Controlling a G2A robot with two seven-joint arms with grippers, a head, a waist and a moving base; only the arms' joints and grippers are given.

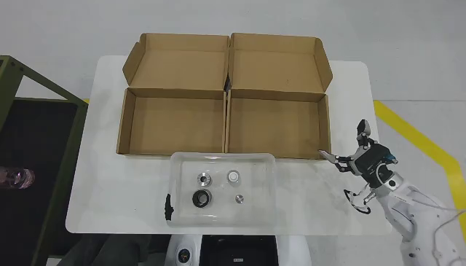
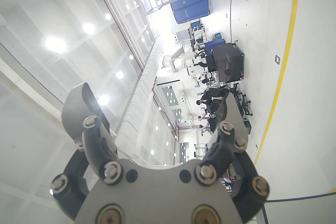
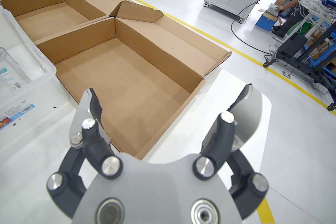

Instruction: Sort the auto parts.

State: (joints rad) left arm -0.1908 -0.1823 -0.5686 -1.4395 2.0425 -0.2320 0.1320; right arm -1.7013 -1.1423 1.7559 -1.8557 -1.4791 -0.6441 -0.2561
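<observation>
Parts [image 1: 201,198] sit in clear bin [image 1: 222,154], beside two cardboard boxes [image 1: 175,126]. Right gripper [image 3: 169,93] and left gripper [image 2: 155,93] hang spread, holding nothing. Risk: small round parts may slip or roll when pinched.

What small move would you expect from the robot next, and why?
Probably the right pincer should move in on the near corner of the right cardboard box. It hangs open and empty beside the right cardboard box; that box and the left box hold nothing, and all four parts lie in the tray.
</observation>
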